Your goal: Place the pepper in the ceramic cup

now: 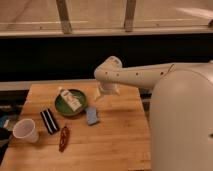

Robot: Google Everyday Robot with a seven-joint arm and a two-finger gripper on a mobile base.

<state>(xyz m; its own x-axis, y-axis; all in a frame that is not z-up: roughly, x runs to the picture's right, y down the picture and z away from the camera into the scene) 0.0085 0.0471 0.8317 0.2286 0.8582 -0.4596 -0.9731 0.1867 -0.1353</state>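
One gripper (106, 92), hanging over the far side of one wooden table (120, 145); open. Just left of it, one dark green bowl (59, 108) (one white carton (70, 99) inside). Near, lower left: one blue sponge (92, 115). Farther lower left: one striped block (49, 121), one pepper (64, 138) flat on the wood, one ceramic cup (25, 130), upright, farthest away.

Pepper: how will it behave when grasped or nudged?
Slender and tapered, the pepper probably rolls or pivots if nudged. Small, so likely light. It lies flat on the table, so a low pinch seems needed. The gripper hangs near the table's far edge, well away.
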